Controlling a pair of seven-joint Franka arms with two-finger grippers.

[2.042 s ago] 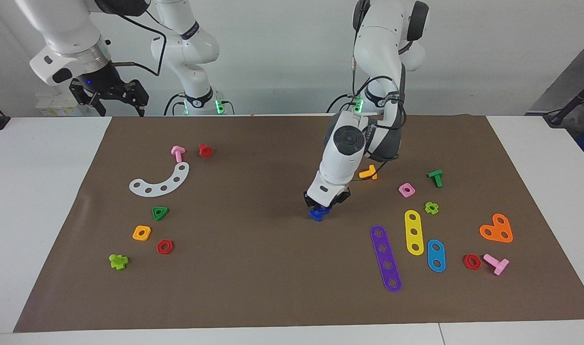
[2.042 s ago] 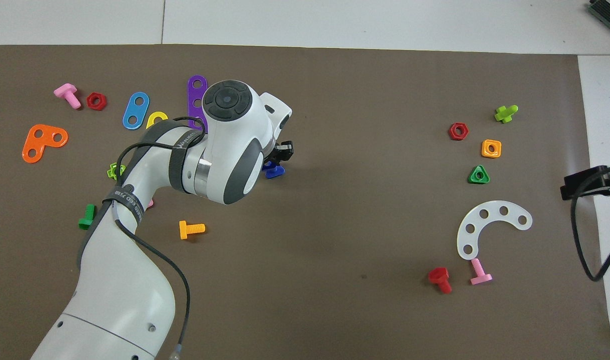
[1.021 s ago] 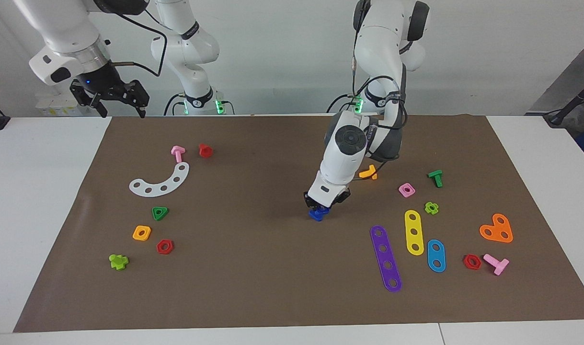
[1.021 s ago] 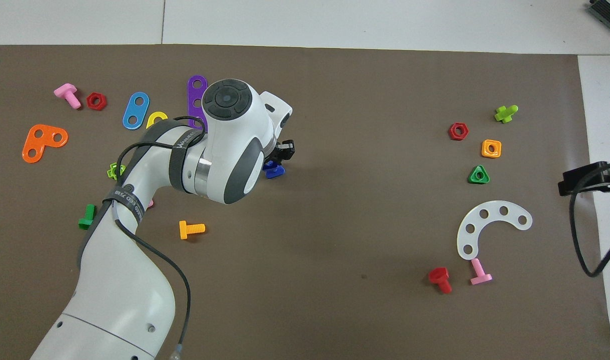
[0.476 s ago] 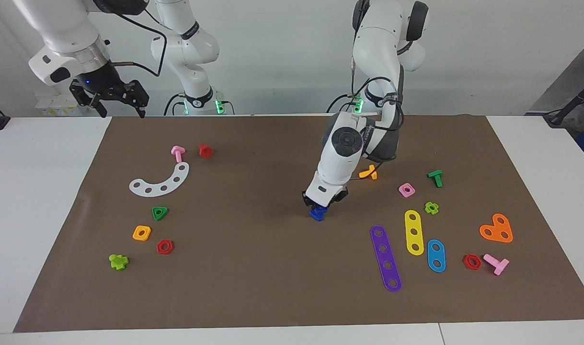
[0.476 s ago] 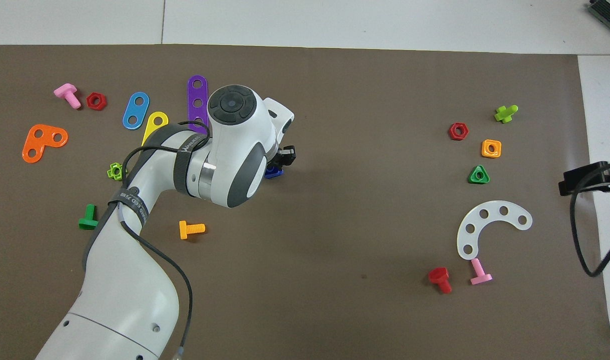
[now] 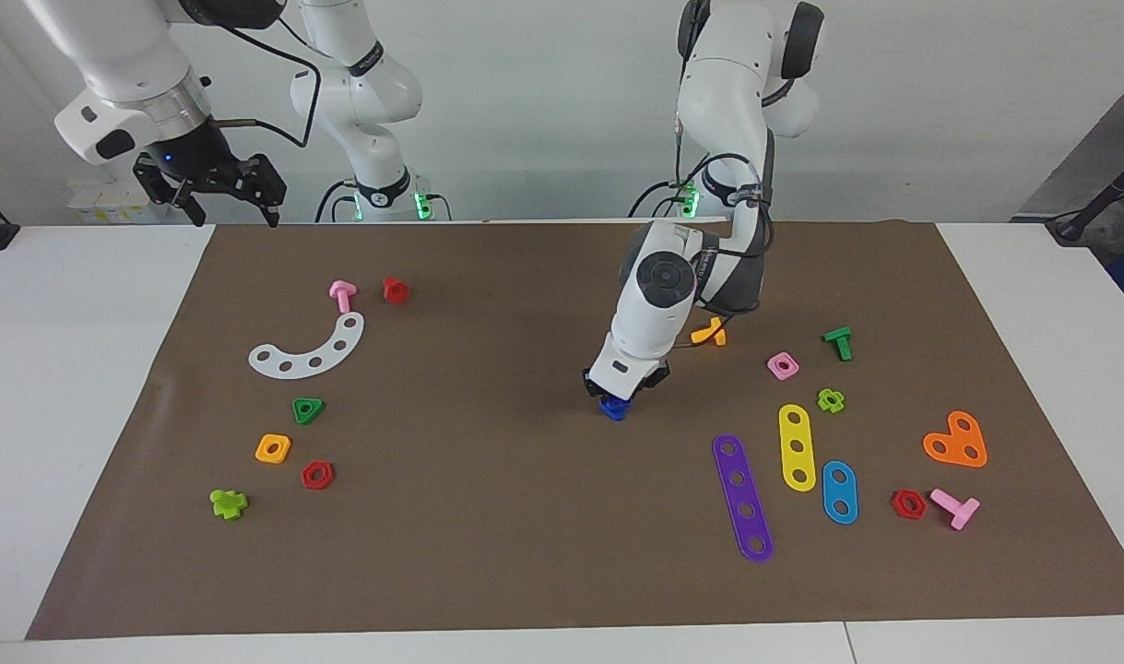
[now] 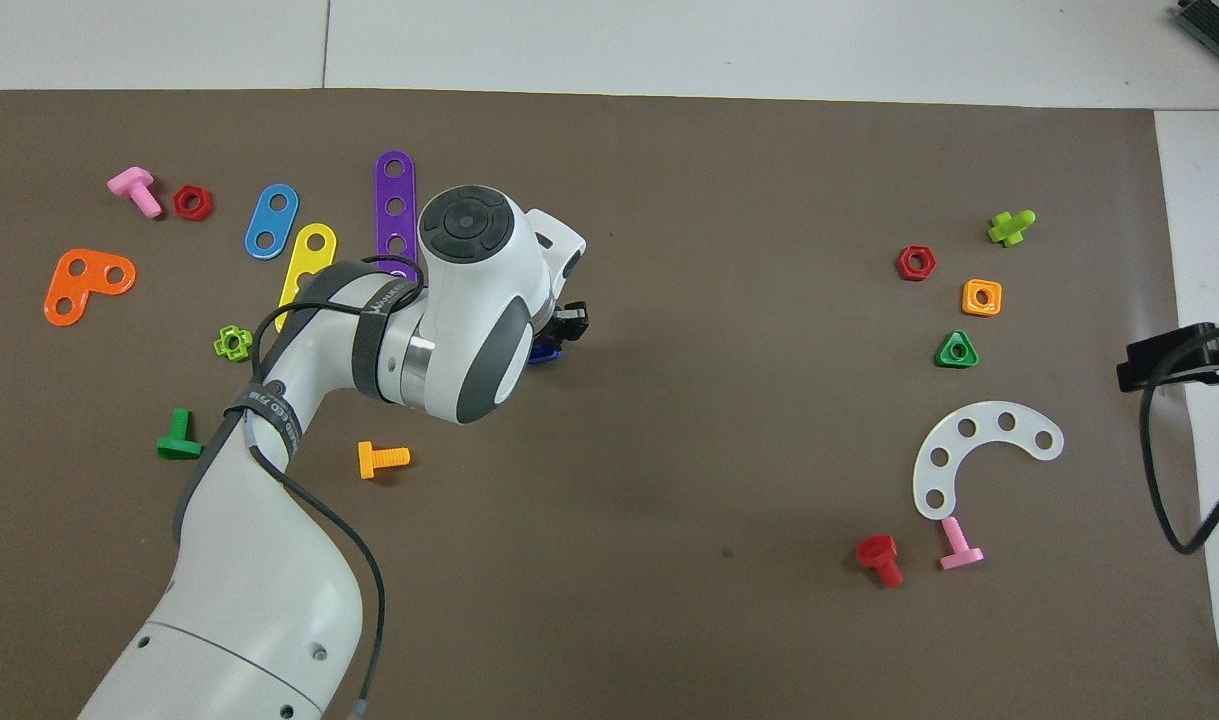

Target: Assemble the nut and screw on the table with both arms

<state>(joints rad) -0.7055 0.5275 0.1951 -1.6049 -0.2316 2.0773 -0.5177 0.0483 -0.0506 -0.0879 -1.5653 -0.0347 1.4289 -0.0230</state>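
Overhead view, left end effector (image 8: 559, 335) clamping mostly hidden screw (image 8: 544, 351), right end effector (image 7: 218, 189) spread, waiting

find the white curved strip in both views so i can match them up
Facing view: white curved strip lies toward the right arm's end of the mat, pink bolt beside its robot-side tip.
Overhead view: the strip lies near the picture's right edge.
Shared landmark: that pink bolt.

My left gripper (image 8: 559, 325) covers most of the blue piece (image 7: 612, 408); nut or screw, I cannot tell. Jaws unreadable. Right gripper (image 8: 1174, 357) cut by the overhead view's edge.
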